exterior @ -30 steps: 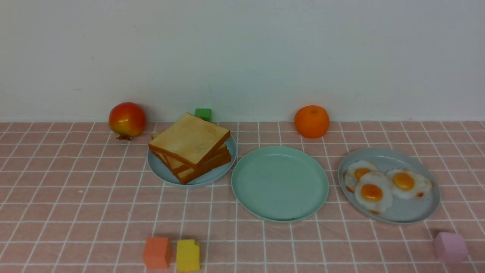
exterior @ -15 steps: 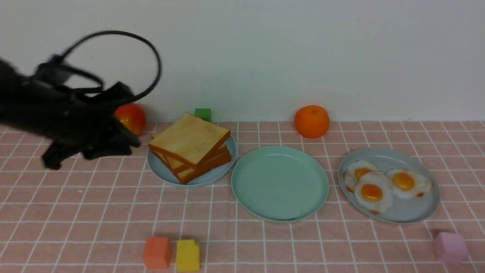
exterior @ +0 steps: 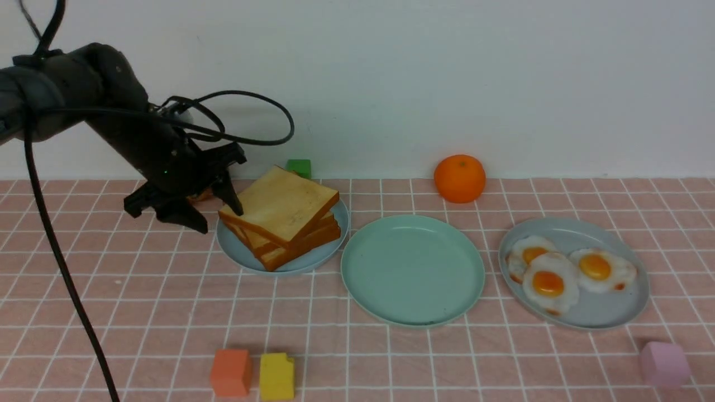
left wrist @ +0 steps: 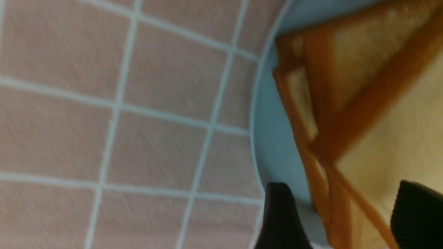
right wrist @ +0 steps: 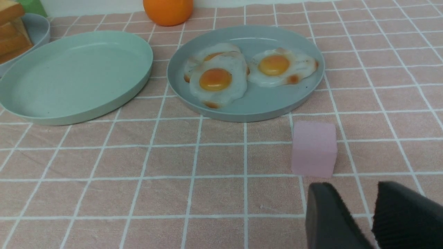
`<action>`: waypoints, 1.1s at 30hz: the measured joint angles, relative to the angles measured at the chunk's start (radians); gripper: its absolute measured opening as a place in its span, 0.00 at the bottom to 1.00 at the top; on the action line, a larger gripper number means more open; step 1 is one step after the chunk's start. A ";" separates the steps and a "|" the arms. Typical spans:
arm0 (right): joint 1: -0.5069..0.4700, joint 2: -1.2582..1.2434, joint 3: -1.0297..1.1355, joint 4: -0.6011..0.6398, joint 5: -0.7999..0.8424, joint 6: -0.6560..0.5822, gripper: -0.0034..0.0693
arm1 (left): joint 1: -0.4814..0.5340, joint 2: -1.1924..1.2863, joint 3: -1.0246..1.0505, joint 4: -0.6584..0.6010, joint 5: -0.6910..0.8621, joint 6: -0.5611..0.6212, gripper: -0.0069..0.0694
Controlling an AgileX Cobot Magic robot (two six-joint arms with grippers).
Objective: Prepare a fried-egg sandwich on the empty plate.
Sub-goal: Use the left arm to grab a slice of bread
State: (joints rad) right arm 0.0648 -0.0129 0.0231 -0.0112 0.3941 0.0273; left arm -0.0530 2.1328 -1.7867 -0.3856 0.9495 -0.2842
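Nearest, along the bottom edge of the front view, lie an orange block (exterior: 230, 373) and a yellow block (exterior: 277, 376) left of centre, and a pink block (exterior: 665, 364) at lower right. The right gripper (right wrist: 354, 188) shows only in its own wrist view, fingers parted with nothing between them. Just below the middle of the front view sits the green plate (exterior: 413, 271), bare, so the sandwich is wholly to be built. At right, three eggs lie on a grey plate (exterior: 611, 310), one partly over another; the front egg (exterior: 550, 283) looks light, thin and glossy, perhaps slippery, and is probably best pinched lightly across the white, clear of the yolk. Left of centre, the toast is piled askew on a blue plate (exterior: 301, 267). The top slice (exterior: 282, 204) looks light and slightly soft, with enough thickness to take by opposite crusts near a corner; a hard squeeze could dent it, and a low grip could drag the slices beneath. The left gripper (exterior: 218, 219) is at that pile's left side, fingers spread, gripping nothing, one overlapping the slice's corner in view; contact I cannot tell. Farthest, at upper right of centre, is an orange (exterior: 460, 178).
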 joint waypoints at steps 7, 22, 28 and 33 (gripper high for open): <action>0.000 0.000 0.000 0.000 0.000 0.000 0.38 | -0.001 0.008 -0.005 -0.041 -0.080 0.009 0.70; 0.000 0.000 0.000 0.000 0.000 0.000 0.38 | -0.001 0.056 -0.008 -0.067 -0.089 0.031 0.68; 0.000 0.000 0.000 0.000 0.000 0.000 0.38 | 0.002 0.058 -0.008 -0.114 -0.094 0.078 0.46; 0.000 0.000 0.000 0.000 0.000 0.000 0.38 | 0.004 0.058 -0.008 -0.131 -0.095 0.084 0.25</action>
State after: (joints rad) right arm 0.0648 -0.0129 0.0231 -0.0112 0.3941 0.0273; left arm -0.0495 2.1910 -1.7951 -0.5164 0.8546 -0.2006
